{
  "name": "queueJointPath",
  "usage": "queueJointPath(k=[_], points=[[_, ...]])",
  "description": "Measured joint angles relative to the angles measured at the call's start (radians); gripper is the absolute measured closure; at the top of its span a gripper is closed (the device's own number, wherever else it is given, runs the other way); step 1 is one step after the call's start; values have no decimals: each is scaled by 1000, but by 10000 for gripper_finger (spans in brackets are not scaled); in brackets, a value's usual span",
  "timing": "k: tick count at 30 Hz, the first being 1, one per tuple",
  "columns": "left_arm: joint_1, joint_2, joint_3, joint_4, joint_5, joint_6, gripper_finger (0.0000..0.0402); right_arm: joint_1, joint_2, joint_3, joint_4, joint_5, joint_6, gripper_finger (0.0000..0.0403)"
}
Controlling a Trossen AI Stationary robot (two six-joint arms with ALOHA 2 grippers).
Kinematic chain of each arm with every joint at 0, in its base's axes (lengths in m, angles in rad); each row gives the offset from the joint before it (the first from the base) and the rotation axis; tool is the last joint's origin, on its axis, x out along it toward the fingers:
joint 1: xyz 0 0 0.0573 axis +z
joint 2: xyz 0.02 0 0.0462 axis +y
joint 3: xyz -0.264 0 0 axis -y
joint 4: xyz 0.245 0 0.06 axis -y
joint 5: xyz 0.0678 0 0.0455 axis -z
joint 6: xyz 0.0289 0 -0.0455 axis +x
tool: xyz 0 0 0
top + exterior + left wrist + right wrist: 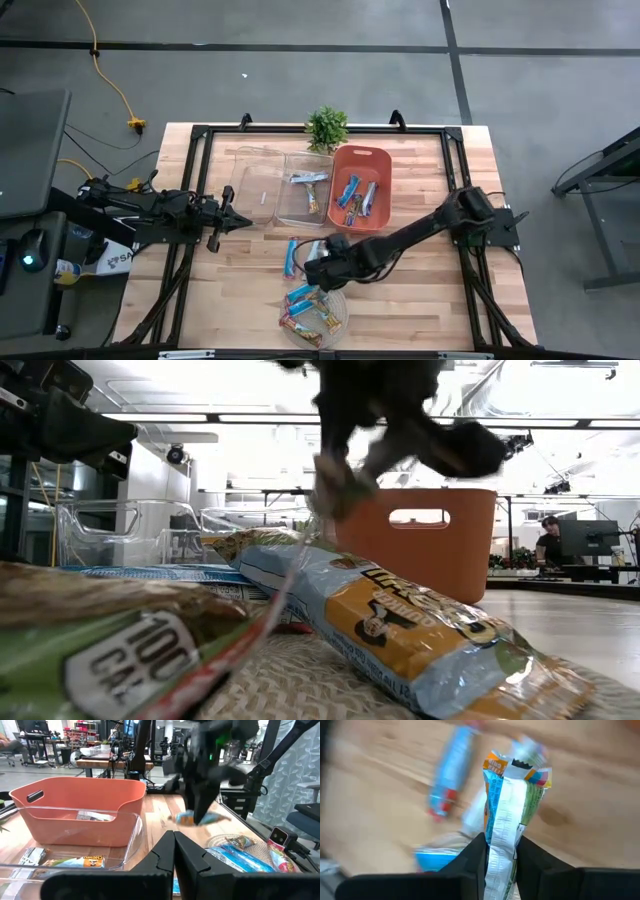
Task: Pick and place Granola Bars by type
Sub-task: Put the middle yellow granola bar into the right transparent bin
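My right gripper (322,262) hangs over the table's middle, just beyond the round woven mat (338,312). It is shut on a light-blue, orange and green granola bar (512,795). That bar also shows as the held bar (200,817) in the left wrist view. Several more bars (308,308) lie flat on the mat, among them a light-blue bar (420,630) and a green one (120,650). Two blue bars (291,257) lie on the wood beside the gripper. My left gripper (238,222) waits at the table's left, shut and empty. My right gripper pinches the bar between its two fingers (476,857), with the wrapper's silver back seam (504,832) facing the camera. The fingers come slanting down from the table's right side. The bar is lifted clear of the table and the mat.
An orange bin (360,187) holds several bars. Beside it, one clear bin (307,190) holds a few bars and another clear bin (258,185) stands farther left. A small potted plant (327,128) stands at the far edge. Bare wood lies right of the mat.
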Motion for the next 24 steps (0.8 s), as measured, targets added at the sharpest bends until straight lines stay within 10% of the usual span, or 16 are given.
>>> queueJointPath(k=[13,24], points=[[0,0,0,0,0,0,400,17,-207,1,375,56,-800,338],[0,0,0,0,0,0,400,-29,-263,1,676,166,-984,338]])
